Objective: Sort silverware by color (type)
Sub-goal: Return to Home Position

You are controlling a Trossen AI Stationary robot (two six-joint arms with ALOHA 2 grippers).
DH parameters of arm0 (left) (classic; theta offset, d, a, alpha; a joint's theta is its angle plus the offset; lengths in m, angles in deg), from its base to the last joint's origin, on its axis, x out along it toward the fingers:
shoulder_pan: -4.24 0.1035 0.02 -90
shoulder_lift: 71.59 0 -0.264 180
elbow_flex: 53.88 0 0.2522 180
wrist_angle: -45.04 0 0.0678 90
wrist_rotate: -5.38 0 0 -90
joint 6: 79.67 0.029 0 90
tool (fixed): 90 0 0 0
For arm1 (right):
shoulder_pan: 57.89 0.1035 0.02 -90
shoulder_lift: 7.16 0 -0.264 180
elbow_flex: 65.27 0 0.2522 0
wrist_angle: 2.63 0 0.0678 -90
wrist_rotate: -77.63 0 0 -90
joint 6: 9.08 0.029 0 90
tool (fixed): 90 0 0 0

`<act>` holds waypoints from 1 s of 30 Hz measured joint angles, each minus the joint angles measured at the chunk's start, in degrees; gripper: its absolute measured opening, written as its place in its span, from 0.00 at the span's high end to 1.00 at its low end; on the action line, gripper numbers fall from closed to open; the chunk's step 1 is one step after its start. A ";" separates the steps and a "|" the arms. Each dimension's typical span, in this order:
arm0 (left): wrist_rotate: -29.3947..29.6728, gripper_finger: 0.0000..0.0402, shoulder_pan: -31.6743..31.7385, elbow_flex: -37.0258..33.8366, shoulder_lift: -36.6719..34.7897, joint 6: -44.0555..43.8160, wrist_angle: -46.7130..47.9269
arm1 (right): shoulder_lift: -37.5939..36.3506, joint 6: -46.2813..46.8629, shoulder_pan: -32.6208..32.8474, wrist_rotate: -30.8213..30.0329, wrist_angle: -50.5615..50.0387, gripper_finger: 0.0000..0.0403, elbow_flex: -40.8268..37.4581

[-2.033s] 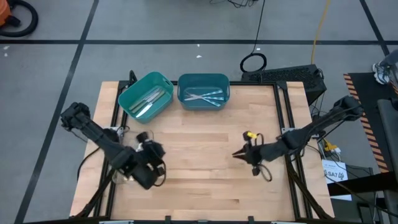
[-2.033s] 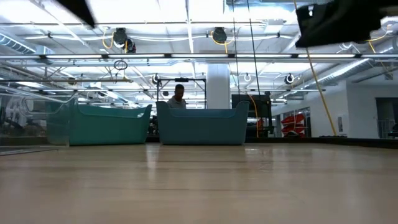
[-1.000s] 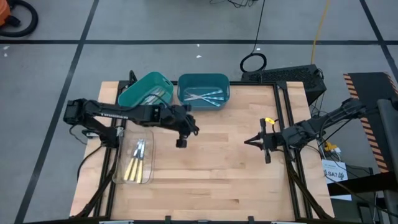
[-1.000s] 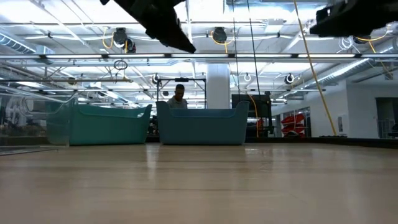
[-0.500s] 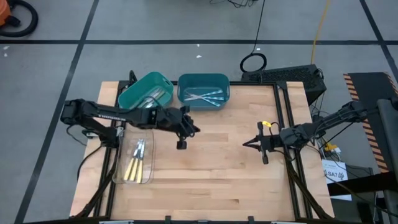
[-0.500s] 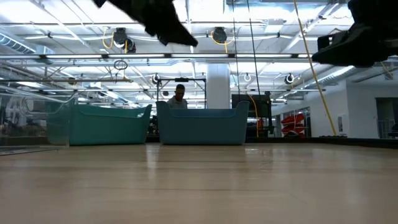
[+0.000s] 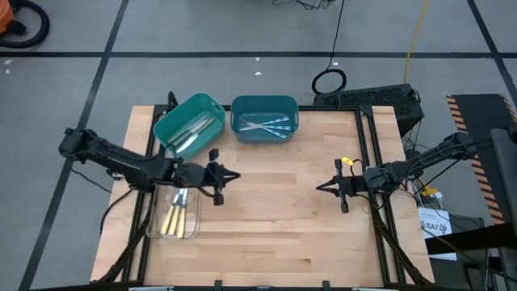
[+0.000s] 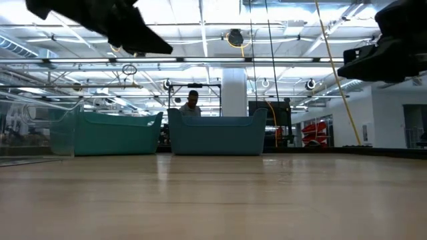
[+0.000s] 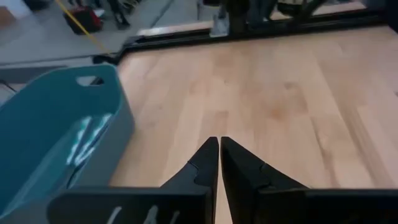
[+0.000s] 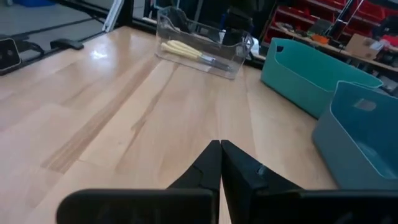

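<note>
**1. State**
- L gripper (image 7: 233, 175) hangs over the table (image 7: 283, 242) just beside the tray (image 7: 191, 228). Its fingers are pressed together with nothing between them (left wrist view confirms).
- R gripper (image 7: 320, 187) hangs over the table's right side, well apart from all containers. Its fingers are likewise together and empty.
- Silverware:
  - yellow knives (image 7: 172, 217) lie in the tray;
  - pale utensils (image 7: 190, 133) lie in the L bin (image 7: 171, 111);
  - blue utensils (image 7: 262, 125) lie in the R bin (image 7: 264, 99).
- No utensil shows loose on the table, so sorting looks complete. Only homing of the arms appears outstanding.

**2. Hazards**
- L arm (image 7: 121, 162) crosses above the tray's far end. If it sinks while folding back, a link could clip the tray rim and slide or tip the tray, spilling the knives.
- L bin sits near the same arm. A wide swing could nudge it.
- R arm (image 7: 412, 166): low risk (nothing near).

**3. Not readable**
- In the high view, the L arm covers the tray's far end.
- The count and type of utensils per bin are too small to tell.
- In the low view:
  - the bin walls hide their contents;
  - both arms are cut off at the top edge;
  - a person (image 8: 190, 101) beyond the bins is partly hidden.
</note>
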 joint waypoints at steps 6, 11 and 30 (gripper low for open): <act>2.24 0.94 -4.36 -8.14 -9.29 0.09 -3.58 | -0.94 0.09 0.00 1.09 -0.33 0.99 -0.19; 2.57 0.94 -6.26 -13.61 -15.50 -0.43 -5.59 | -1.11 1.14 -0.02 1.43 -0.43 0.99 -0.37; -3.09 0.94 -6.44 -26.27 -34.92 5.22 -8.35 | -2.69 2.64 -0.02 1.32 5.77 0.99 -5.70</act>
